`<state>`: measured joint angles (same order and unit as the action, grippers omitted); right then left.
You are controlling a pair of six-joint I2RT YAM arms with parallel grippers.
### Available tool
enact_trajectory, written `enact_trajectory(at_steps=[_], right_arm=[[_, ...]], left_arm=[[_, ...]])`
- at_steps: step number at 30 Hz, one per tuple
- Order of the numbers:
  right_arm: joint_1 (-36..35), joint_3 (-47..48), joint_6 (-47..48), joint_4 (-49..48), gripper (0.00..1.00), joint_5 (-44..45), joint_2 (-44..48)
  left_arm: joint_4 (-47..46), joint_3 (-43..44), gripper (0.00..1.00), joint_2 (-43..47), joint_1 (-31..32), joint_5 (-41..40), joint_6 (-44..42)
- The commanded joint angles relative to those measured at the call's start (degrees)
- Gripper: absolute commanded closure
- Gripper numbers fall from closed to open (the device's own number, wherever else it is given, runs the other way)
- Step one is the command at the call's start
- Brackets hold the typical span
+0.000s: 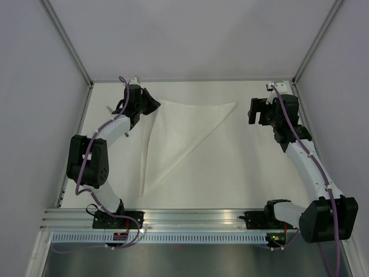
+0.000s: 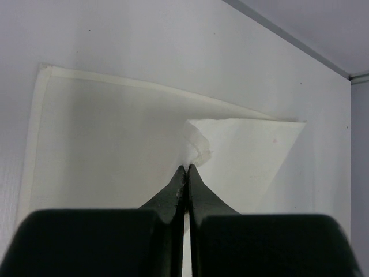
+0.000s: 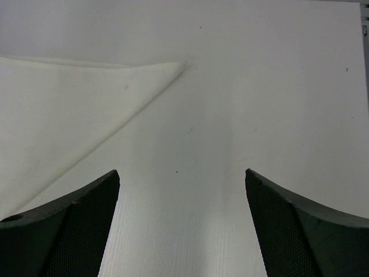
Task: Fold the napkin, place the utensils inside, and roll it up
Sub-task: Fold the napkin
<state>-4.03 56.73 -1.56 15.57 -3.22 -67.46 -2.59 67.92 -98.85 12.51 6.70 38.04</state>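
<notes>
- White cloth napkin [image 1: 184, 133] lies on the table [image 1: 242, 173] with its upper layer held up by the left gripper, folded into a triangle. The long edge runs from the far right corner to the near left corner.
- Left gripper [image 2: 187, 167]: fingers pressed together, pinching a small bunched tuft of the napkin at its far left corner.
- Right gripper [image 3: 181, 173]: fingers spread wide and holding nothing. It hovers just beside the far right corner of the napkin without touching it.
- Handling, as a judgement: the cloth looks light, thin and limp (no stiffness to hold a shape). Expect it to drape and drag when raised by a single point.
- Where to take hold: use the corners or the hemmed edge, where the fingers can trap both layers together. A pinch in the middle of the panel would likely wrinkle the fold.
- Risk: the two layers may slide apart on the smooth table, so any pull should be slow and low.
- Utensils: one shows partly on the table beneath the left arm, left of the napkin.
</notes>
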Motion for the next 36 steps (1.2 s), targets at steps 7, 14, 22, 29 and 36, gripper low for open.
enact_trajectory(at_steps=[7,14,22,29,36], right_arm=[[-0.36,2.24,0.51,1.3,0.06,-0.12,-0.39],[-0.36,2.24,0.51,1.3,0.06,-0.03,-0.65],[-0.36,2.24,0.6,1.21,0.06,-0.03,-0.83],[-0.28,2.25,0.68,1.21,0.06,-0.03,-1.0],[-0.36,2.25,0.68,1.21,0.06,0.06,-1.09]], left_arm=[[-0.57,3.27,0.98,-1.17,-1.61,2.27,0.98],[-0.4,4.5,0.98,-2.58,-2.41,3.06,0.72],[-0.4,4.94,0.98,-3.37,-3.2,3.32,0.81],[-0.4,5.56,0.98,-3.98,-4.34,4.02,0.8],[-0.31,6.34,0.98,-5.12,-5.13,4.81,0.63]])
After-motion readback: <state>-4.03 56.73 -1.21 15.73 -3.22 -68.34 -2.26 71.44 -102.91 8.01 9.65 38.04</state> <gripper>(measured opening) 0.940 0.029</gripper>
